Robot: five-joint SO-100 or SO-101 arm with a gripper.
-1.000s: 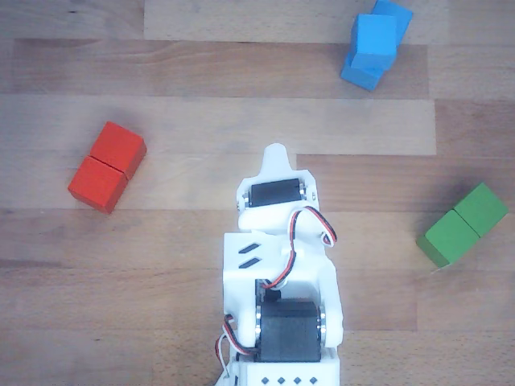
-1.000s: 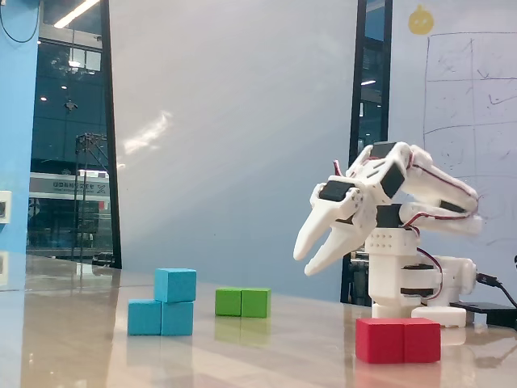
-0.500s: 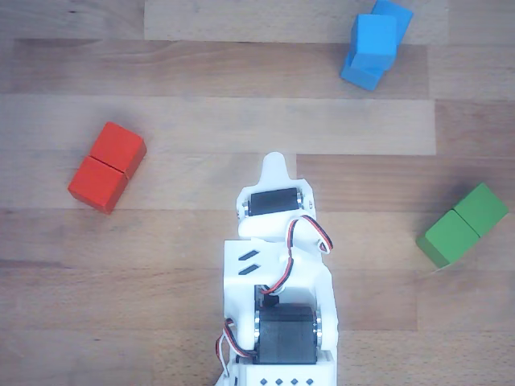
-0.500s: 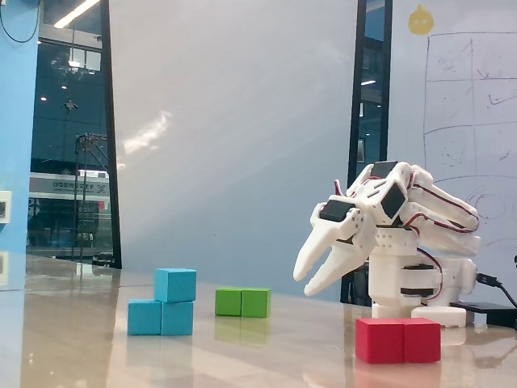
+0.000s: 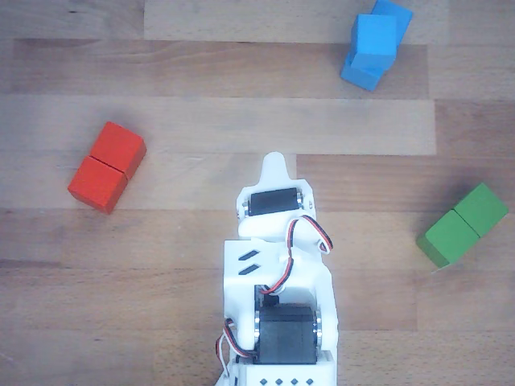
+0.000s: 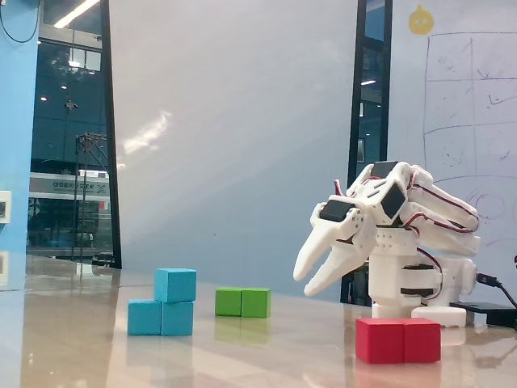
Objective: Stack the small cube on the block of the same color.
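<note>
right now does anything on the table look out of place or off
Nothing looks damaged or spilled. The small cube sits on the block, over one end rather than centred. The red block and green block lie flat and apart. The gripper hangs open and empty.

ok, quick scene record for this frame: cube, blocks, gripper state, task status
small cube: on top of the blue block, over its right half in the fixed view
red block: on the table, untouched
green block: on the table, untouched
gripper: open, empty, in the air, well clear of all blocks
table: wooden planks
task status: cube looks stacked on the same-colour block
</note>
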